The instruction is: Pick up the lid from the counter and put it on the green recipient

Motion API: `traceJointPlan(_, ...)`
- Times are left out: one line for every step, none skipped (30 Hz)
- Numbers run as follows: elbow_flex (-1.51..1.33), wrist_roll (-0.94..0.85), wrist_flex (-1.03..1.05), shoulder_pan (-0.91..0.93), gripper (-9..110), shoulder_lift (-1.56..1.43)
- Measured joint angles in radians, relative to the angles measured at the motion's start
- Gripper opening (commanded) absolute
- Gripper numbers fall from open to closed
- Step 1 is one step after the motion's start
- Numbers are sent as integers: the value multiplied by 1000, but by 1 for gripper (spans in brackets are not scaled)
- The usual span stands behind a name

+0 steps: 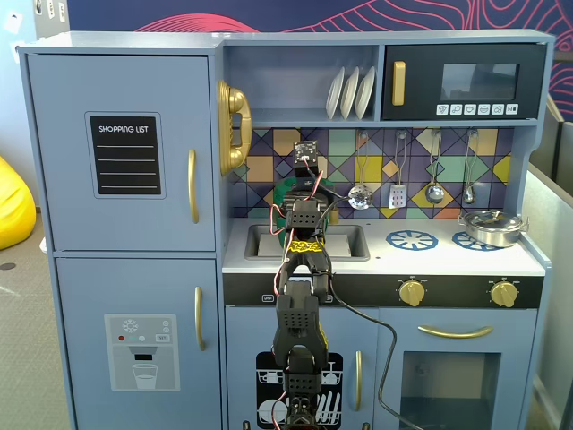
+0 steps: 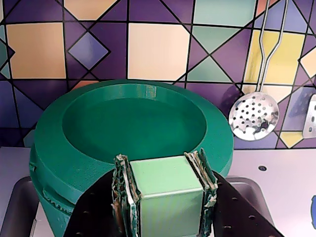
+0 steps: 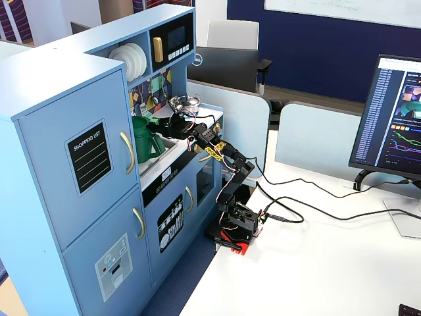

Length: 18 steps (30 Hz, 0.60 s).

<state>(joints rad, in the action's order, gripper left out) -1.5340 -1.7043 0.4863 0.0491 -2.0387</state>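
In the wrist view my gripper (image 2: pixel 160 159) is shut on the light-green tab handle (image 2: pixel 165 185) of the lid (image 2: pixel 133 123), a round dark-green disc with a sunken middle. The lid lies over the top of the green recipient (image 2: pixel 47 195), whose wall and ribbed edge show below it at the left. I cannot tell whether the lid rests fully on the rim. The recipient stands in the sink of the white counter (image 1: pixel 448 262), against the tiled wall, mostly hidden behind my arm in a fixed view (image 1: pixel 285 190). From the side it shows as a tall green container (image 3: pixel 146 141).
The recipient stands in the sink. To the right are blue burner rings (image 1: pixel 411 239) and a silver pot (image 1: pixel 491 226). A skimmer (image 2: pixel 253 116) and other utensils hang on the wall close by. A shelf with plates (image 1: pixel 351 91) is overhead.
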Motion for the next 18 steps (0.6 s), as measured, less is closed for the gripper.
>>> traceJointPlan(0,0,0,-3,0,0)
traceJointPlan(0,0,0,-3,0,0)
traceJointPlan(0,0,0,-3,0,0)
traceJointPlan(0,0,0,-3,0,0)
traceJointPlan(0,0,0,-5,0,0)
traceJointPlan(0,0,0,-6,0,0)
traceJointPlan(0,0,0,-11,0,0)
traceJointPlan(0,0,0,-12,0,0)
traceJointPlan(0,0,0,-12,0,0)
traceJointPlan(0,0,0,-12,0,0)
traceJointPlan(0,0,0,-12,0,0)
traceJointPlan(0,0,0,-12,0,0)
traceJointPlan(0,0,0,-12,0,0)
traceJointPlan(2,0,0,-12,0,0)
traceJointPlan(2,0,0,-12,0,0)
traceJointPlan(2,-2,0,-12,0,0)
traceJointPlan(2,-2,0,-12,0,0)
traceJointPlan(2,-2,0,-12,0,0)
